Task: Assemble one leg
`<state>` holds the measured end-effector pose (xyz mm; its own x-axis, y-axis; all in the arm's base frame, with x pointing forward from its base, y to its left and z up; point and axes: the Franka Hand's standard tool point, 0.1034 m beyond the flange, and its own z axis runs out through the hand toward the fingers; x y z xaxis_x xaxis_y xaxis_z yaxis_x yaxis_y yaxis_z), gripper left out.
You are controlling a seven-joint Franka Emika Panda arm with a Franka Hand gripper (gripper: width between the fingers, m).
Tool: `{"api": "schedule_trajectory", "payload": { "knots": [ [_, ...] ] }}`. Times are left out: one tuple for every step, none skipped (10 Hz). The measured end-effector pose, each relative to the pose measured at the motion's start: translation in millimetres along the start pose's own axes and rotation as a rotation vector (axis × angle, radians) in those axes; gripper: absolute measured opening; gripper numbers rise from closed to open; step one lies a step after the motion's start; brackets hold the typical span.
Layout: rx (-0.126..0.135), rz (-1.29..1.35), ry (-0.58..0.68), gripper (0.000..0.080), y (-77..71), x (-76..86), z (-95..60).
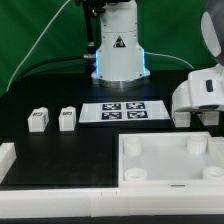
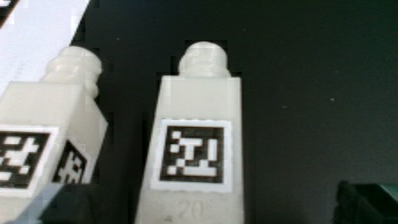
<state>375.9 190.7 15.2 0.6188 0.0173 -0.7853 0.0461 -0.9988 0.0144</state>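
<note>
At ext. view's right, arm (image 1: 197,95) low; gripper (image 2: 205,205) spread over leg (image 2: 196,130).

White arm (image 1: 118,30), black triangle mark (image 1: 118,43), blue glowing base ring (image 1: 120,73)

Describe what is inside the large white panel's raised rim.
Inside the panel only its round corner sockets show, all empty. Two legs sit outside it on the table, to the exterior view's left. The panel's underside is hidden.
</note>
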Motion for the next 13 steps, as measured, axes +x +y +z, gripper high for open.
{"api": "schedule_trajectory", "payload": {
  "knots": [
    [0.001,0.0,0.0,0.0649,-0.2,2.0,2.4],
    [0.003,0.001,0.003,0.0649,-0.6,3.8,4.4],
    [0.002,0.0,0.001,0.0649,-0.8,4.2,6.2],
    [0.001,0.0,0.0,0.0649,-1.1,4.5,7.2],
    [0.002,0.0,0.002,0.0649,-1.2,4.7,7.9],
    [0.004,0.0,0.008,0.0649,-1.0,6.0,8.9],
    [0.005,0.001,0.011,0.0649,-0.6,6.8,9.7],
    [0.006,0.002,0.011,0.0649,-0.2,6.9,9.7],
    [0.006,0.002,0.011,0.052,-0.1,6.9,9.7],
    [0.006,0.002,0.011,0.0384,-0.2,6.9,9.6],
    [0.006,0.002,0.011,0.0384,-0.2,6.9,9.6],
    [0.006,0.003,0.011,0.0291,0.1,7.1,9.2],
    [0.007,0.004,0.011,0.0291,0.6,7.3,9.1]
  ]
}}
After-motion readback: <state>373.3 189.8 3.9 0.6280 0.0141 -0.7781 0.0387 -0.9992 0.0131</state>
